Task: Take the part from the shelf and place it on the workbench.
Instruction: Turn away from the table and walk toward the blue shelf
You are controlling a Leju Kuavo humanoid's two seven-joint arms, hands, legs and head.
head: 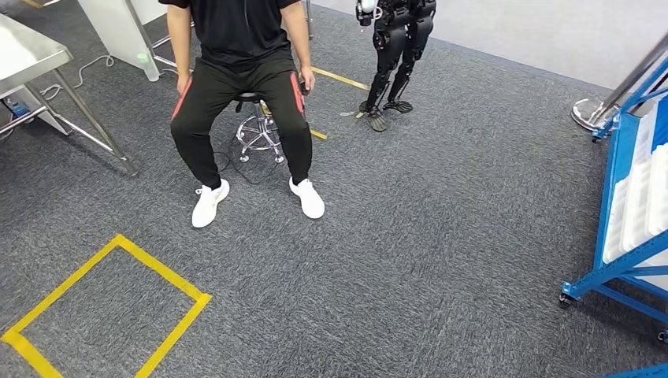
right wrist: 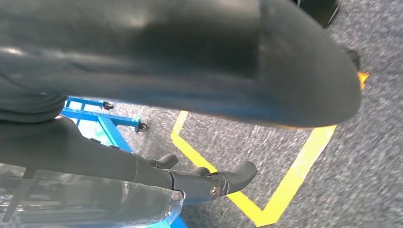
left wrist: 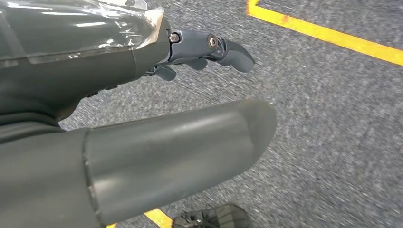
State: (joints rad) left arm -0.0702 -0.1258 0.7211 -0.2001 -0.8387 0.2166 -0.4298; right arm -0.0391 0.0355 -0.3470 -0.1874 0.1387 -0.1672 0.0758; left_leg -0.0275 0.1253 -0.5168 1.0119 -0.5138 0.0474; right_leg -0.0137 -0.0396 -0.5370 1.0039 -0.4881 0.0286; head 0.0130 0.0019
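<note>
Off to my right stands the blue shelf (head: 622, 197) with its white parts (head: 640, 197) untaken, both my left hand (left wrist: 142, 118) and right hand (right wrist: 190, 137) hanging empty, fingers loose, so everything remains to do.

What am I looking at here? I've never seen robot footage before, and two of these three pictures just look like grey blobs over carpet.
All three come from one walking humanoid robot. The first is its head camera, looking down at grey carpet: a person sits on a stool, another small dark robot stands behind, yellow tape marks a square, and the blue shelf with white trays stands at the right. A metal table is at the far left.

The other two are cameras at its wrists. The blobs are its own hands: the left hand and the right hand, each a thick grey thumb with darker fingers, hanging over the floor. Both hold nothing, so the part is not yet taken.
</note>
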